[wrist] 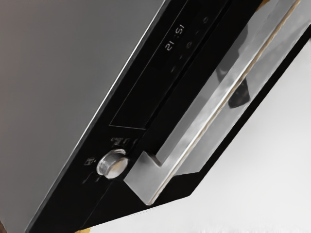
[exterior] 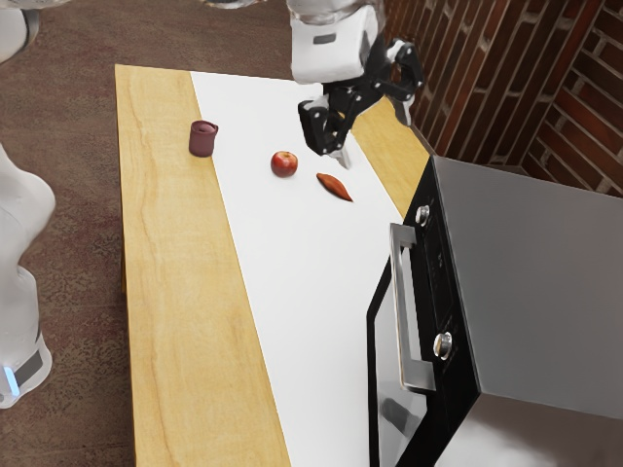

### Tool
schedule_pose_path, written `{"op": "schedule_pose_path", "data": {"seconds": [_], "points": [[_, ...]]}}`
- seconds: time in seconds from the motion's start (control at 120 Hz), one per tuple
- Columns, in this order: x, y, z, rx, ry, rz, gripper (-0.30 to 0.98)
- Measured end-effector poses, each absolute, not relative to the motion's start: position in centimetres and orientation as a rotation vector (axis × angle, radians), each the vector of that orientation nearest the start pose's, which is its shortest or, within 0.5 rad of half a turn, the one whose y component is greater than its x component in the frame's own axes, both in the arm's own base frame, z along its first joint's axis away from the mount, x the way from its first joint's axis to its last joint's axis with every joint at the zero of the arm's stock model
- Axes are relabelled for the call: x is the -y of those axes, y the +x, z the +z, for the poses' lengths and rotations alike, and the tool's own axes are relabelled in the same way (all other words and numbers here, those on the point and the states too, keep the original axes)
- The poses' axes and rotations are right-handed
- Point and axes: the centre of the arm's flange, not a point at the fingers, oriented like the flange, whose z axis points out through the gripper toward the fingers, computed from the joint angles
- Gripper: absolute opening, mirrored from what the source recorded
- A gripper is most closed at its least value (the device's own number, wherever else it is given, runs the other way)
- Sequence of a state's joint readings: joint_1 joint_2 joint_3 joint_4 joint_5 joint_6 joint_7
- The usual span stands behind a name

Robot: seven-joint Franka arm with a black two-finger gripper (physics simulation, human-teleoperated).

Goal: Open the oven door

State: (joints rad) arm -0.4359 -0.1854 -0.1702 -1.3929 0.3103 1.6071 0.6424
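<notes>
Partly out of frame; oven door (exterior: 385,342) behind handle (exterior: 401,313)

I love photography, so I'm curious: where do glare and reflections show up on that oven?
Wrist view: a bright streak runs along the handle, the knob gleams, and the door glass holds a dark shape, probably a reflection. Exterior view: a similar dark patch lies low in the glass, and both knobs shine.

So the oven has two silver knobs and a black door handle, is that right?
Not quite: the wrist view shows that the door handle is silver, not black. The oven does have two silver knobs.
</notes>
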Motion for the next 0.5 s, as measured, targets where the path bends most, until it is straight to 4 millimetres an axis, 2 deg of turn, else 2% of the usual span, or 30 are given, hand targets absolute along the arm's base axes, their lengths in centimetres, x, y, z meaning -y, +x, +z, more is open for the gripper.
{"op": "schedule_pose_path", "data": {"seconds": [0.05, 0.15, 0.283, 0.433, 0.5], "points": [[25.5, 38.2, 79.7, -1.593, -2.181, -0.560, 0.69], [26.2, 36.1, 77.6, -1.697, -2.038, -0.638, 0.69], [29.2, 35.1, 74.4, -1.865, -1.850, -0.728, 0.69], [28.9, 36.4, 72.3, -2.014, -1.764, -0.814, 0.69], [29.0, 37.8, 70.3, -2.076, -1.746, -0.806, 0.69]]}}
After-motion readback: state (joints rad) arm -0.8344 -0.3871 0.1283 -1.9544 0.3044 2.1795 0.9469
